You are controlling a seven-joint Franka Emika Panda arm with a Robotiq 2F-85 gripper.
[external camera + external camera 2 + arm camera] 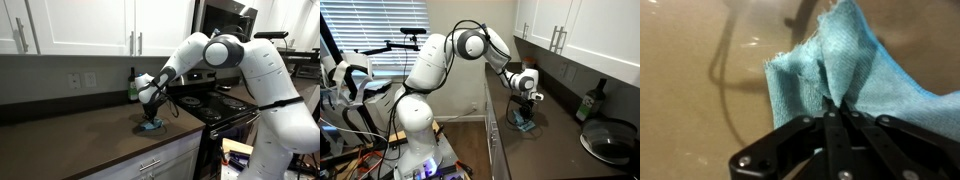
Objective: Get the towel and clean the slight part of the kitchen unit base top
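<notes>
Looks like the wiping step is what's in hand here, not the pick-up. In the wrist view the black fingers (828, 132) are pinched tight on a raised fold of the towel (855, 65), so the cloth is firmly gripped.

The towel (150, 126) is bunched on the brown table (70, 135), right under the wrist. The same heap can be seen in an exterior view with the towel (523, 126) close to the table's front edge.

Materials: the towel is a light blue, soft woven cloth. It's floppy and crumpled into peaks, with a slightly fuzzy edge. The table is smooth and glossy, and window glare and thin cable shadows are mirrored in it. The fingers are hard, matte and angular.

What's probably called for next is a low sideways sweep with light downward pressure, so the cloth gets dragged flat across the surface rather than lifted. Only a small fold is held, so a hard push could pull it out of the pinch. The green bottle (132, 88) by the back wall is near and the stove (215, 105) is just beside the spot, so short strokes would be safer.
</notes>
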